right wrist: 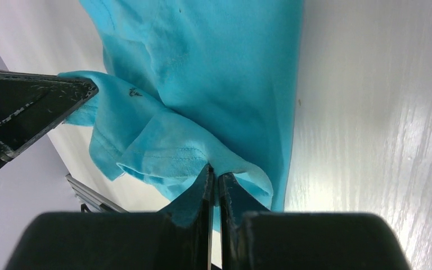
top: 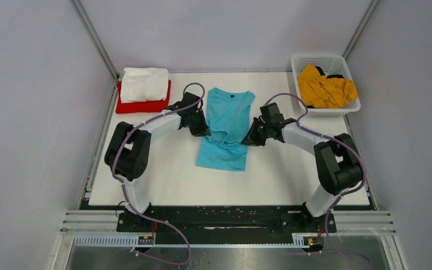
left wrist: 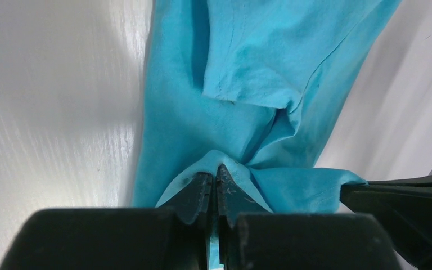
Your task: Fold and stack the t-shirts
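Note:
The turquoise t-shirt [top: 226, 125] lies lengthwise at the table's middle, narrowed by side folds. My left gripper [top: 201, 130] is shut on a pinch of its left edge [left wrist: 225, 163]. My right gripper [top: 250, 138] is shut on a pinch of its right edge [right wrist: 197, 152]. Both hold the cloth lifted and bunched at mid-length. The white t-shirt [top: 144, 84] lies folded on the folded red t-shirt [top: 142, 104] at the back left. The mustard yellow t-shirt [top: 325, 88] is crumpled in the white basket [top: 349, 107] at the back right.
The white table [top: 163, 174] has grey walls at the back and both sides. In the right wrist view the left gripper's black finger [right wrist: 28, 112] shows at the left. In the left wrist view the right gripper's finger [left wrist: 405, 202] shows at the right.

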